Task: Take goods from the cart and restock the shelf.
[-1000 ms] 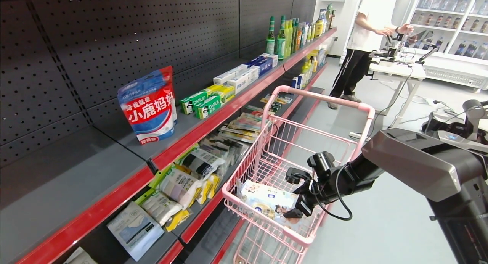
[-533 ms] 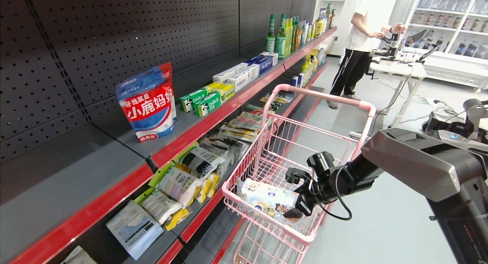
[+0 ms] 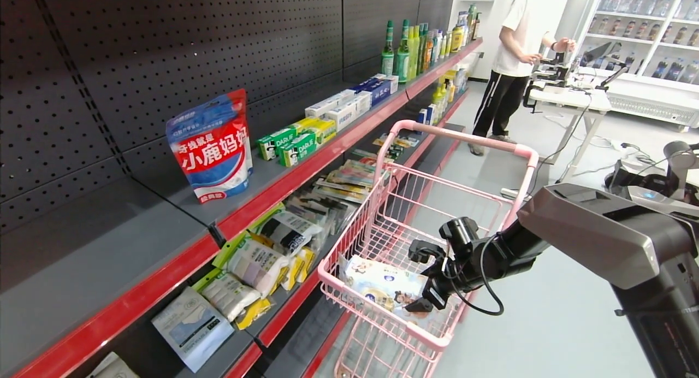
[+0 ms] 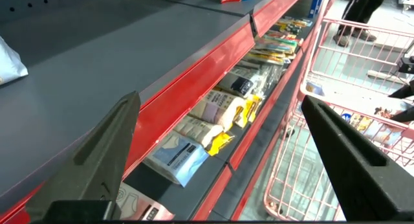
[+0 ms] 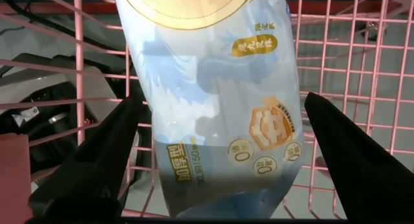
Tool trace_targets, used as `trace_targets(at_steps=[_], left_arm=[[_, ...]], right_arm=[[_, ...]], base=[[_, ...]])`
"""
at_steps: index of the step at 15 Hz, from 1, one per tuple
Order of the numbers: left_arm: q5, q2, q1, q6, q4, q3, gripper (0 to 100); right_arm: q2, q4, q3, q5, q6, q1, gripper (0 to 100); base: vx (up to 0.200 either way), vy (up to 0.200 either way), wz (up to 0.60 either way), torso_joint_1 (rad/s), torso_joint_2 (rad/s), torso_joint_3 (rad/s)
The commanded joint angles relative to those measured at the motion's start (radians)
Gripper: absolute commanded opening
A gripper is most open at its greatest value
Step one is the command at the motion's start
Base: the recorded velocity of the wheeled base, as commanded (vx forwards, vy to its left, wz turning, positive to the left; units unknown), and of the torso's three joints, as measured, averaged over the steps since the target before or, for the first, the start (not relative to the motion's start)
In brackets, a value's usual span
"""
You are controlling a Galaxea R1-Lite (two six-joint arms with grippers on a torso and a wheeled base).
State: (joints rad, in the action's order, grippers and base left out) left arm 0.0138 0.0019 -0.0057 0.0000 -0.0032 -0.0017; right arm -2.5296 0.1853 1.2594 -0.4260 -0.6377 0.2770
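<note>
A pink wire cart (image 3: 457, 140) stands beside the shelf (image 3: 109, 241). A white and blue soft pack (image 3: 382, 288) lies in its basket. My right gripper (image 3: 419, 279) is down in the basket at the pack's right end. In the right wrist view it is open, one finger (image 5: 97, 159) on each side of the pack (image 5: 213, 101), above the cart's wire floor (image 5: 362, 68). My left gripper (image 4: 221, 101) is open and holds nothing. It hangs in front of the bare grey shelf board (image 4: 97, 68).
A red and blue pouch (image 3: 212, 146) stands on the upper shelf, with green boxes (image 3: 292, 143), white boxes and bottles (image 3: 404, 50) farther along. Packets (image 3: 256, 263) fill the lower shelf. A white table (image 3: 570, 99) stands beyond the cart.
The head view has shifted slightly. My right gripper and the pack keep their places in the cart.
</note>
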Motion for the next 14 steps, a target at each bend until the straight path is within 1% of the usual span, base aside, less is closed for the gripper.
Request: trace_targets(at_steps=[1,4,8,9,13,14], left_arm=[[0.0,0.0,0.0,0.0,0.0,0.0,100],[0.0,0.0,0.0,0.0,0.0,0.0,100],[0.0,0.001,0.001,0.0,0.0,0.0,100],[0.0,0.0,0.0,0.0,0.0,0.0,100],[0.0,0.0,0.0,0.0,0.0,0.0,100],[0.0,0.0,0.0,0.0,0.0,0.0,100]], right_arm=[[0.002,0.0,-0.001,-0.002,0.0,0.001,100],[0.002,0.0,0.0,-0.005,-0.004,0.001,100],[0.0,0.0,0.002,-0.005,-0.004,0.01,100],[0.0,0.0,0.0,-0.01,-0.005,0.01,0],[0.002,0.0,-0.005,-0.023,0.003,0.011,0],[0.005,0.0,-0.023,-0.023,0.03,0.013,0]], base=[[0.0,0.0,0.0,-0.066,0.14,0.09],[0.0,0.0,0.0,-0.063,0.18,0.106],[0.0,0.0,0.0,-0.003,0.01,0.009],[0.0,0.0,0.0,0.0,0.0,0.0],[0.0,0.0,0.0,0.0,0.0,0.0],[0.0,0.0,0.0,0.0,0.0,0.0]])
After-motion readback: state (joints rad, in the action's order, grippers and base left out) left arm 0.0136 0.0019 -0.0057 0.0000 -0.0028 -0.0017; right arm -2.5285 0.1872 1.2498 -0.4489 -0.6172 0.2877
